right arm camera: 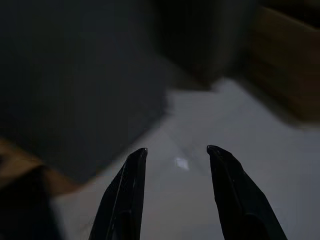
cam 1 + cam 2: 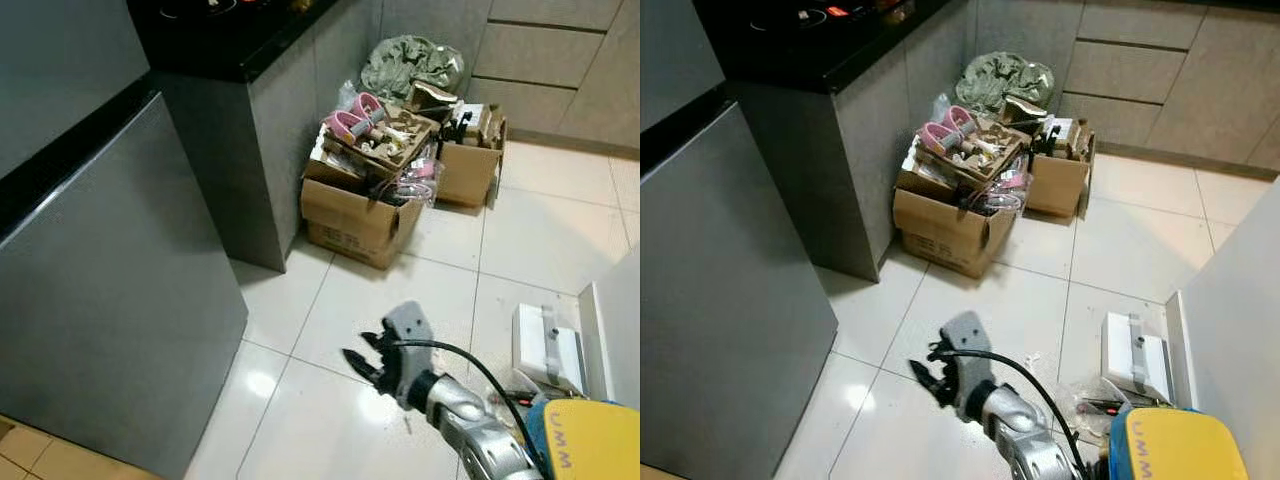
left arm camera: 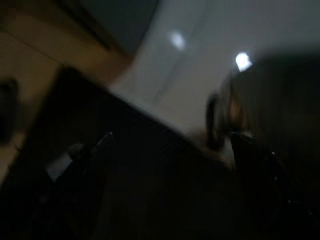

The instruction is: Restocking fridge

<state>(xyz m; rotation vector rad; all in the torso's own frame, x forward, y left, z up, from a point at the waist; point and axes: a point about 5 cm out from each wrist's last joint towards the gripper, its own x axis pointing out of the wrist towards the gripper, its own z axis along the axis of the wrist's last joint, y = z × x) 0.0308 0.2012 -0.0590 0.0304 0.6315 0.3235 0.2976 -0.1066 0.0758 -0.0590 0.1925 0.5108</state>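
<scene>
The grey fridge point(image 2: 110, 300) stands at the left with its doors closed, a dark seam running between the upper and lower one. My right gripper point(image 2: 360, 365) is held out low over the white tiled floor, to the right of the fridge and apart from it. In the right wrist view its two black fingers point(image 1: 125, 195) stand open with nothing between them, pointing toward the fridge's lower corner. The left wrist view is dark and blurred, and little can be made out there.
A grey counter with a black top point(image 2: 230, 40) adjoins the fridge. Open cardboard boxes point(image 2: 355, 220) full of clutter and a green bag point(image 2: 410, 62) sit beyond it. A white box point(image 2: 545, 345) and a white panel point(image 2: 615, 320) are at the right.
</scene>
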